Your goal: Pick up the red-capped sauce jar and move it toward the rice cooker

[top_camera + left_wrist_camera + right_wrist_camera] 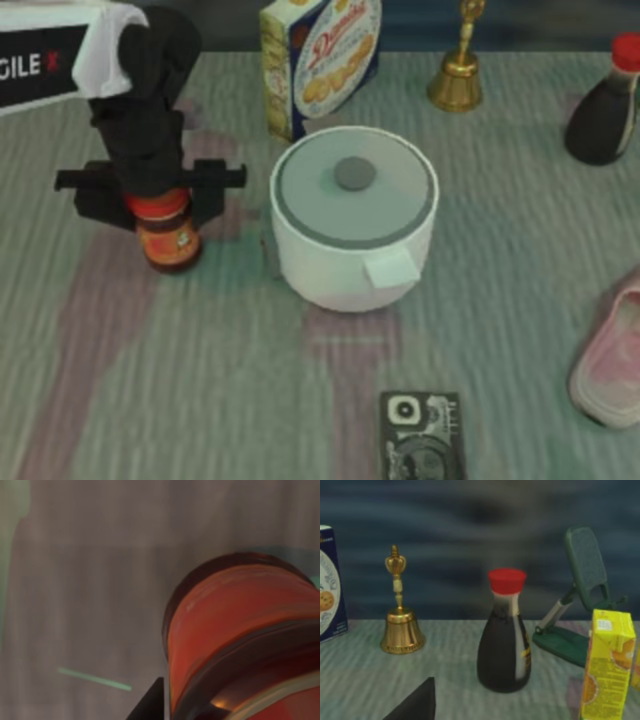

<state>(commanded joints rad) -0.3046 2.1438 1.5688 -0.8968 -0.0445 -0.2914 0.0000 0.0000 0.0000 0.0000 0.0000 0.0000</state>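
Sauce jar (240, 640) fills left wrist view, left gripper (150, 190) clamped at its red cap; rigid, slick glass, light. Rice cooker (354, 222) just beside; right jaw tip seen.

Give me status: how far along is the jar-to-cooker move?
Done: left hand has reached the red-capped sauce jar and sits over its cap; a finger shows beside the jar.
In hand: the grasp; lift-off unclear.
Left: carrying it across the gap to the rice cooker. Right arm not in the top view.
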